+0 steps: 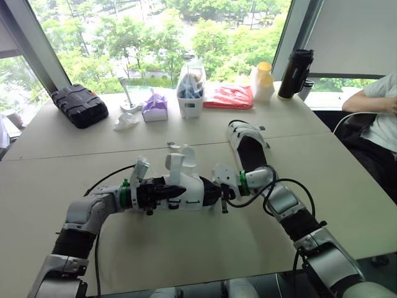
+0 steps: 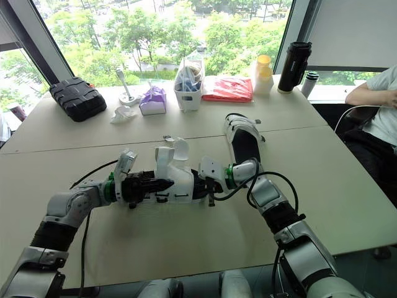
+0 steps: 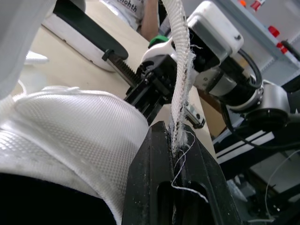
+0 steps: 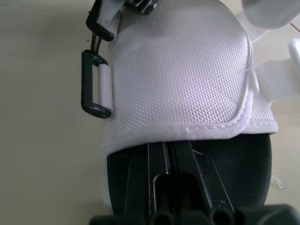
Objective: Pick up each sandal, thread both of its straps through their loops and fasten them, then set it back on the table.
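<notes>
A white sandal with a black sole (image 1: 186, 186) is held just above the table (image 1: 186, 248) between my two grippers. Its two loose straps (image 1: 177, 162) stand up from the top. My left gripper (image 1: 169, 191) is shut on a frayed white webbing strap (image 3: 182, 84) near the middle of the sandal's near side. My right gripper (image 1: 212, 192) is shut on the black sole edge (image 4: 234, 164) at the sandal's right end, under the white mesh upper (image 4: 183, 79). A black plastic loop (image 4: 93, 85) hangs at the upper's side. The second sandal (image 1: 247, 146) lies flat behind my right arm.
Along the far edge stand a black case (image 1: 79, 105), a crumpled tissue (image 1: 126, 121), a purple tissue pack (image 1: 155, 107), a white bin (image 1: 191, 90), a red bag (image 1: 228, 96), a yellow-capped bottle (image 1: 263, 81) and a black flask (image 1: 295, 73). A person (image 1: 379, 105) sits at the right.
</notes>
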`<action>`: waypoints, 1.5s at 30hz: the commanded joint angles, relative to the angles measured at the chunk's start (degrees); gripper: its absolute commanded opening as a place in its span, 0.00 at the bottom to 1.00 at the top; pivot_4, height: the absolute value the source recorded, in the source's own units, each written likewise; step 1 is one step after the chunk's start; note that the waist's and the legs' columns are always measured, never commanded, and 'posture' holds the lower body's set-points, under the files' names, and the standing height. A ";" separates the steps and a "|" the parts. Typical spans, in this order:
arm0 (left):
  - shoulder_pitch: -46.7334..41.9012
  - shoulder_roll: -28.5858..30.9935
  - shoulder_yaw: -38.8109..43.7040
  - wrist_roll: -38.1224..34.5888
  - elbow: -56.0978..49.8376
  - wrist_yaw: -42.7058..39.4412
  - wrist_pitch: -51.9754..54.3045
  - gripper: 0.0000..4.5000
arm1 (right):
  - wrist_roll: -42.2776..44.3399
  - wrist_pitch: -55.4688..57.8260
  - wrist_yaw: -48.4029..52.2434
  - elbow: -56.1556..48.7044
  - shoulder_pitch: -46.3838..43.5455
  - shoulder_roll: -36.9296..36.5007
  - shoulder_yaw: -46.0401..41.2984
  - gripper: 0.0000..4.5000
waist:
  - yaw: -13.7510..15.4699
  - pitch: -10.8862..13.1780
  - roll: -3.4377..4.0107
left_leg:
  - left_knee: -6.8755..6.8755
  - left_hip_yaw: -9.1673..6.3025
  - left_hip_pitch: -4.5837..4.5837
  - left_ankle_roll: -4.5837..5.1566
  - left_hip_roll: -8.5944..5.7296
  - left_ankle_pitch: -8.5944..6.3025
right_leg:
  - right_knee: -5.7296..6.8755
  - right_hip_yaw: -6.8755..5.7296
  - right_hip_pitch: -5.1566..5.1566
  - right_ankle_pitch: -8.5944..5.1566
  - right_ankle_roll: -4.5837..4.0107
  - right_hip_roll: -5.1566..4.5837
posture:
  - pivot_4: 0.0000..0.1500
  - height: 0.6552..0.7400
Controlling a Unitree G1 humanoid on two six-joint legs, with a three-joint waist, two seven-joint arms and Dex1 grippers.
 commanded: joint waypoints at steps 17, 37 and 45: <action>12.90 7.92 13.30 -8.75 -15.58 2.97 7.28 0.95 | -1.87 1.20 0.75 1.73 1.78 -0.24 2.27 0.00 | -0.13 0.00 0.01 | -0.02 -0.01 0.01 0.01 0.21 0.00 | 0.01 -0.01 -0.01 0.00 0.00 0.00 | 1.00 1.00; 22.88 1.30 6.98 3.49 -16.12 5.18 -12.74 0.95 | -1.82 1.29 0.76 1.46 1.90 -0.38 2.20 0.00 | 0.11 0.00 0.01 | -0.13 0.06 0.04 0.01 0.30 -0.01 | -0.06 -0.01 0.01 0.00 -0.03 0.03 | 1.00 1.00; 20.34 -0.99 4.22 6.12 -12.91 5.02 -16.87 0.95 | -1.89 1.43 0.70 1.03 2.12 -0.30 2.43 0.00 | 0.12 0.00 0.00 | -0.15 0.07 0.03 0.01 0.30 -0.01 | -0.10 -0.01 0.01 0.00 -0.02 0.03 | 1.00 1.00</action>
